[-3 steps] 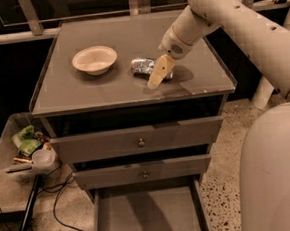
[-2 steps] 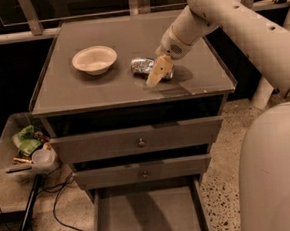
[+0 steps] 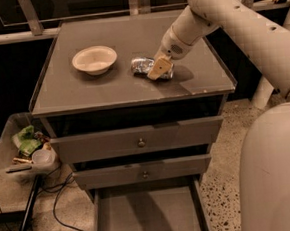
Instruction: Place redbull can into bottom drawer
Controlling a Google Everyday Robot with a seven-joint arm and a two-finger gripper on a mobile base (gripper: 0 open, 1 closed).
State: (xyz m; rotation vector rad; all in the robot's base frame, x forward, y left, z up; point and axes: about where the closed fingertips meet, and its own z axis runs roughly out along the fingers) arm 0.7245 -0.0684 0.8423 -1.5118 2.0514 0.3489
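The redbull can [image 3: 142, 65] lies on its side on the cabinet top [image 3: 107, 88], just right of the cream bowl [image 3: 94, 59]. My gripper [image 3: 157, 70] reaches down from the upper right and sits at the can's right half, with a cream finger in front of the can that hides part of it. The bottom drawer [image 3: 148, 217] is pulled out at the foot of the cabinet, and its tray shows nothing inside.
The two upper drawers [image 3: 139, 140] with small knobs are shut. A bin with trash [image 3: 25, 149] stands left of the cabinet, with cables [image 3: 61, 204] on the floor. My arm's large body [image 3: 274, 167] fills the right side.
My gripper has shifted slightly back, further onto the can. The can, the bowl and the drawers have not moved.
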